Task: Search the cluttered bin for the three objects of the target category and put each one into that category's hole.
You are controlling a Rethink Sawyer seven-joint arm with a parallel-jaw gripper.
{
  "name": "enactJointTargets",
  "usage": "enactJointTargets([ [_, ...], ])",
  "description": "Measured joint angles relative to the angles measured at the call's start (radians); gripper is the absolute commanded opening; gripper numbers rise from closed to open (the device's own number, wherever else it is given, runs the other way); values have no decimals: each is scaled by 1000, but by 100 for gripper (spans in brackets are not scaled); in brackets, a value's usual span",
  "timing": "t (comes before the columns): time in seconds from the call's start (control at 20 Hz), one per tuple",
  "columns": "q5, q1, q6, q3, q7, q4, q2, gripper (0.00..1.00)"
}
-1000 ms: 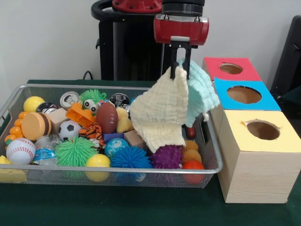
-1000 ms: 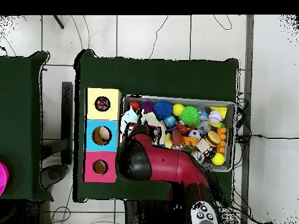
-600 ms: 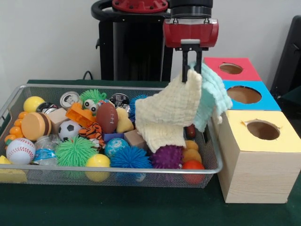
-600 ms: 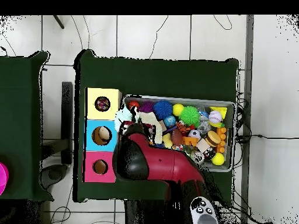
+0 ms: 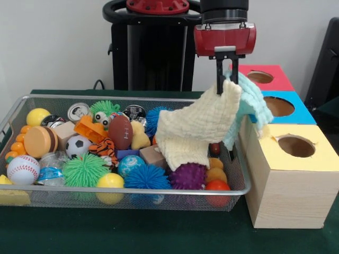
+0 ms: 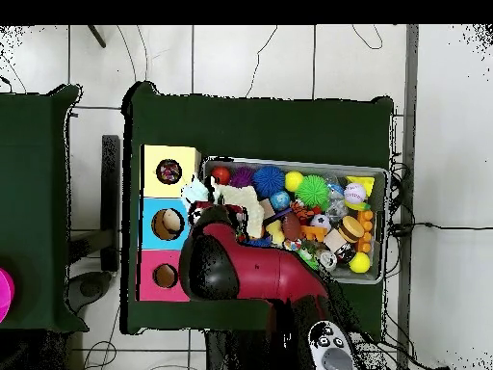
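Note:
My gripper (image 5: 225,82) hangs above the right end of the wire bin (image 5: 32,191), shut on a cream cloth (image 5: 198,127) and a pale mint cloth (image 5: 253,106) bunched together. The cream cloth's lower edge still drapes over the toys in the bin; the mint cloth hangs over the bin's right rim, against the yellow-topped box (image 5: 296,153). Behind it stand the blue-topped box (image 5: 280,107) and the red-topped box (image 5: 260,77), each with a round hole. In the overhead view the arm (image 6: 231,265) hides the gripper, and the cloths (image 6: 231,198) show beside the yellow box (image 6: 170,172).
The bin is full of toys: a football (image 5: 120,132), a soccer ball (image 5: 78,145), a baseball (image 5: 23,169), spiky green (image 5: 85,170), blue (image 5: 146,177) and purple (image 5: 188,176) balls, a yellow ball (image 5: 38,116). The three boxes stand close against the bin's right side.
My gripper has carried the two cloths to the right, from over the bin toward the boxes. The cloths now hang over the bin's right rim.

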Motion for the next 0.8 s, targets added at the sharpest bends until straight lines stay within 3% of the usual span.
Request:
enactJointTargets([
  [0.8, 0, 47, 0, 0, 0, 1, 1, 0],
])
